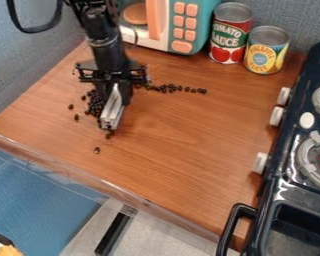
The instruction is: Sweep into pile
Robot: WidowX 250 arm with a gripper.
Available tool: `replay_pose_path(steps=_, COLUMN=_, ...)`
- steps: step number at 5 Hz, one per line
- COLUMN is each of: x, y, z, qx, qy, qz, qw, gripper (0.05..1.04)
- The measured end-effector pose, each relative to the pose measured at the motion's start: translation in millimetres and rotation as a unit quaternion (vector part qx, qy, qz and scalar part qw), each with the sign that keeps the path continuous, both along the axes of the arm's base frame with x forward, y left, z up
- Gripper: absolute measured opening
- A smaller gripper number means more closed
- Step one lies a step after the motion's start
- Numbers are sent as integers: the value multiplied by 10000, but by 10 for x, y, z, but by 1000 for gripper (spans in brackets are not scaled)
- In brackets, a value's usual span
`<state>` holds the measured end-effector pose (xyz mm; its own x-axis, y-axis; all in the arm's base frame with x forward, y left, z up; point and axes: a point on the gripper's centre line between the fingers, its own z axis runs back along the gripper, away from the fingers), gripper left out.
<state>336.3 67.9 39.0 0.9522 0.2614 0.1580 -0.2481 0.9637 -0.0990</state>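
Black beans point(94, 104): small, rounded, glossy; dense clump beside gripper point(116, 106), line trailing right, few strays, all on wooden counter point(179, 142); clump uncountable. Gripper open or closed: cannot tell; pale-grey bar point(112, 110) at its lower end. Toy microwave point(161, 22), 1: orange disc point(135, 14) inside. Tin cans point(231, 37), 2: contents hidden

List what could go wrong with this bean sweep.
The pincer stands right at the dense cluster of black beans, so a careless push might scatter it. The thin trail of beans running off to one side could get left out. The lone bean nearest the counter's front edge might roll off if nudged.
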Motion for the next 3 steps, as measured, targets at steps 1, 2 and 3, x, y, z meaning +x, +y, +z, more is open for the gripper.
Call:
replay_pose_path(steps=1, x=27, y=-385, z=148, qx=-249, qy=-155, qz=-343, qw=9990, gripper=378)
replay_pose_path(steps=2, x=48, y=-851, z=212, qx=-526, qy=-121, qz=-617, qw=9966, gripper=378)
replay_pose_path(steps=3, x=186, y=-1133, z=193, qx=-579, qy=-122, qz=-639, qw=9962, gripper=378)
